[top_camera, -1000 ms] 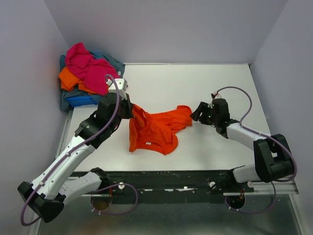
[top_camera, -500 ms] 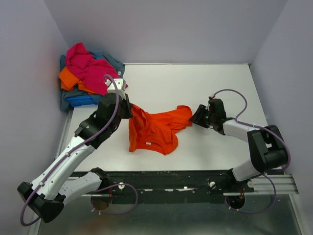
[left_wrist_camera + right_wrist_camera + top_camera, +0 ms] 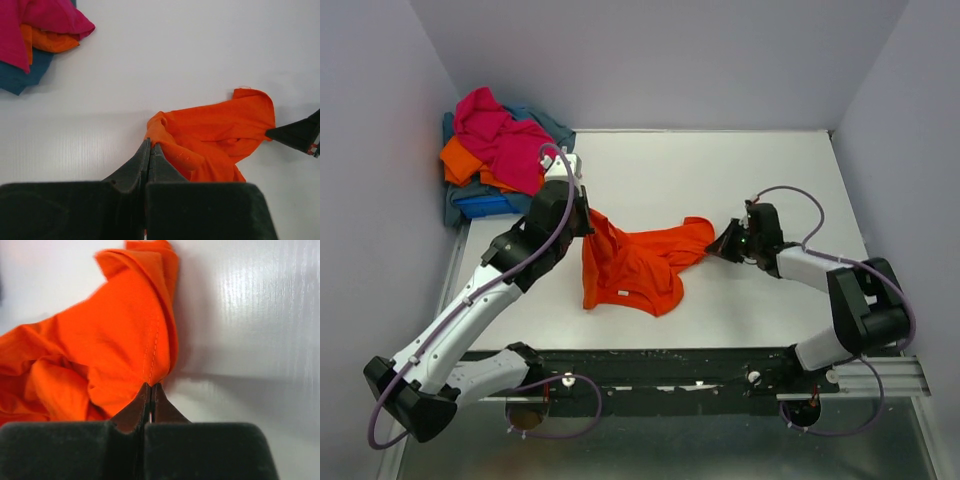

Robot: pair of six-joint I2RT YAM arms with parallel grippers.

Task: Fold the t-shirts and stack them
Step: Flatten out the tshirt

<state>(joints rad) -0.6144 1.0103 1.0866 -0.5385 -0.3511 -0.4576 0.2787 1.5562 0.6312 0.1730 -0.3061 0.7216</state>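
orange shirt (image 3: 638, 268): crumpled in a loose heap on the table (image 3: 740, 170), near its middle and between the two arms, with one end pulled out toward each gripper.
left gripper (image 3: 149, 148): fingers pressed together with no gap, pinching a bunched corner at the left end of the orange shirt; the cloth gathers up to the tips.
right gripper (image 3: 150, 388): fingers closed tight on a stitched hem fold at the right end of the orange shirt; held low, close to the table.
pile (image 3: 495, 150): more shirts heaped at the far left corner, well apart from the orange shirt; pink on top, orange under it, blue and grey-blue at the bottom.
arms: the left one reaches in from the near left, the right one from the near right.
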